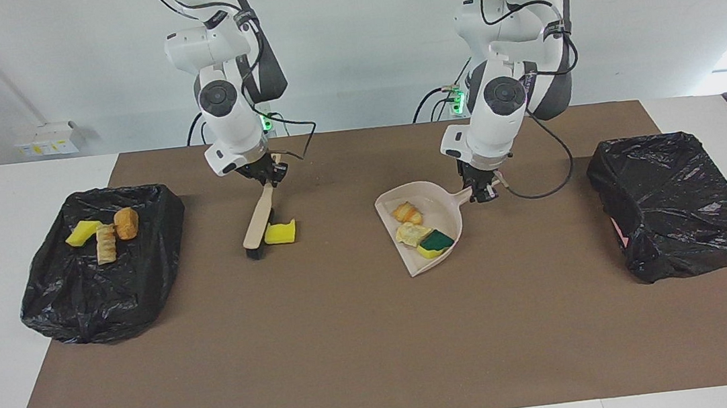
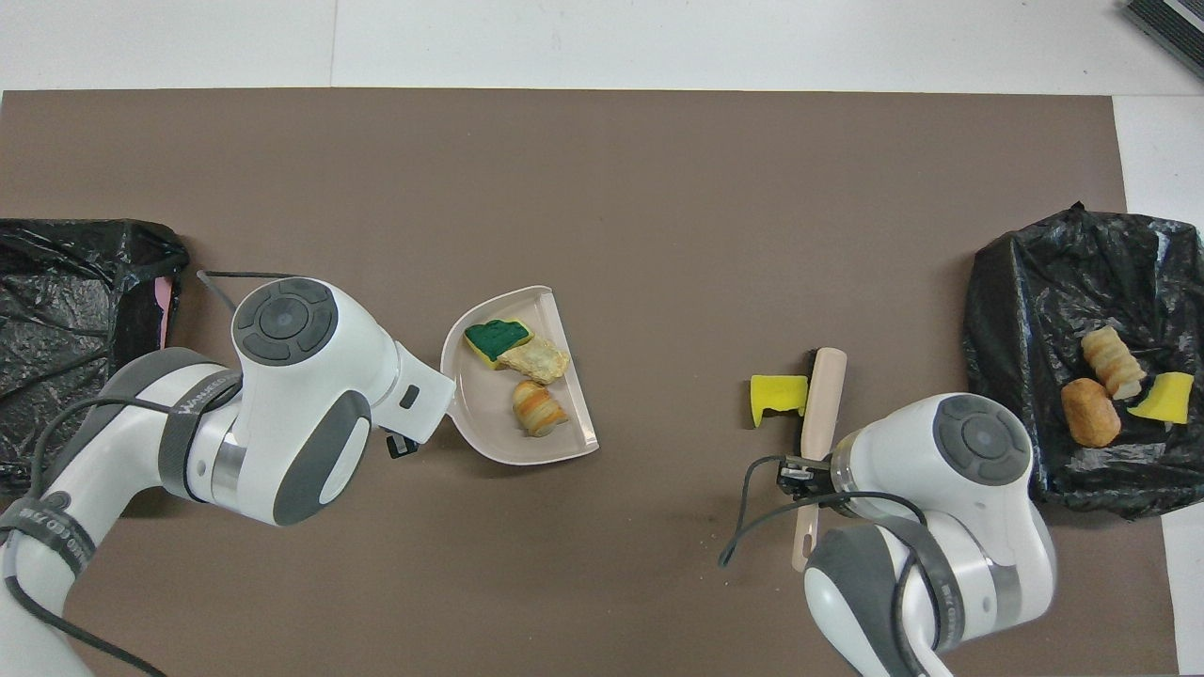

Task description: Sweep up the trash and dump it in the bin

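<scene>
My right gripper [image 1: 268, 176] [image 2: 807, 467] is shut on the beige handle of the brush [image 1: 256, 223] [image 2: 821, 400], whose black bristles rest on the mat. A yellow piece of trash [image 1: 280, 232] [image 2: 779, 393] lies against the bristles, on their side toward the dustpan. My left gripper [image 1: 484, 192] is shut on the handle of the beige dustpan [image 1: 437, 210] [image 2: 480, 406], which lies flat on the mat. In the pan are an orange chunk [image 1: 407, 213], a pale chunk [image 1: 412, 232] and a green-and-yellow sponge piece [image 1: 436, 242].
A black-bagged bin [image 1: 105, 285] [image 2: 1063, 310] at the right arm's end carries three chunks on its bag. A second black-bagged bin [image 1: 674, 205] [image 2: 75, 301] stands at the left arm's end. The brown mat [image 1: 351, 340] covers the table's middle.
</scene>
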Controlling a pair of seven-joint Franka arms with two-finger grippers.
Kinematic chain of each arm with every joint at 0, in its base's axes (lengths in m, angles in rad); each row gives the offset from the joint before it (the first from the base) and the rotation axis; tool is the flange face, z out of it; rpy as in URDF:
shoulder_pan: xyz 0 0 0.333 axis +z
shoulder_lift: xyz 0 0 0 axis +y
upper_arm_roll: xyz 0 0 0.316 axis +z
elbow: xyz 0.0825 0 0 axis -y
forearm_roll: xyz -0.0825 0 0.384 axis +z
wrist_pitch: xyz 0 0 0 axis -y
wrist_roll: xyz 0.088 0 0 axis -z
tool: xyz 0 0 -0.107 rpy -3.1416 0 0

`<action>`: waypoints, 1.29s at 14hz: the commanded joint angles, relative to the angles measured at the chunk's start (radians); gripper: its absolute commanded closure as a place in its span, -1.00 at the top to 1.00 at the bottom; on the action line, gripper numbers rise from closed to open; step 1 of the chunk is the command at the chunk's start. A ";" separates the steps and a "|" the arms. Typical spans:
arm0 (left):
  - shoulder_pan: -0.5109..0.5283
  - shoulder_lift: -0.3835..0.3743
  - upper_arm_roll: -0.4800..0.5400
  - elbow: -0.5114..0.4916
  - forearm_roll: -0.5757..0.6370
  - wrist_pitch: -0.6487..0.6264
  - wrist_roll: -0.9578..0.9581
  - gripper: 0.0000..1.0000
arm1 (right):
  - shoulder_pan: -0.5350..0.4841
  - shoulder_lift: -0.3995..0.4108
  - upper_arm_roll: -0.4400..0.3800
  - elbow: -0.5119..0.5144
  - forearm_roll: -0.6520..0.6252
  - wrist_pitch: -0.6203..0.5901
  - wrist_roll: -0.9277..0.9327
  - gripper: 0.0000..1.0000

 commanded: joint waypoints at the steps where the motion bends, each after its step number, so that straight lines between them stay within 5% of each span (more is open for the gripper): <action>1: -0.018 -0.007 0.010 -0.023 -0.011 0.027 -0.025 -1.00 | 0.057 0.090 -0.002 0.106 0.074 0.010 0.030 -1.00; 10: -0.018 -0.007 0.010 -0.022 -0.011 0.027 -0.027 -1.00 | 0.298 0.331 0.004 0.353 0.130 0.102 0.133 -1.00; 14: -0.018 -0.007 0.010 -0.022 -0.011 0.027 -0.025 -1.00 | 0.343 0.334 0.014 0.375 0.293 0.097 -0.143 -1.00; 18: -0.017 -0.005 0.010 -0.017 -0.011 0.026 -0.028 -1.00 | 0.299 0.313 0.007 0.361 0.303 0.015 -0.272 -1.00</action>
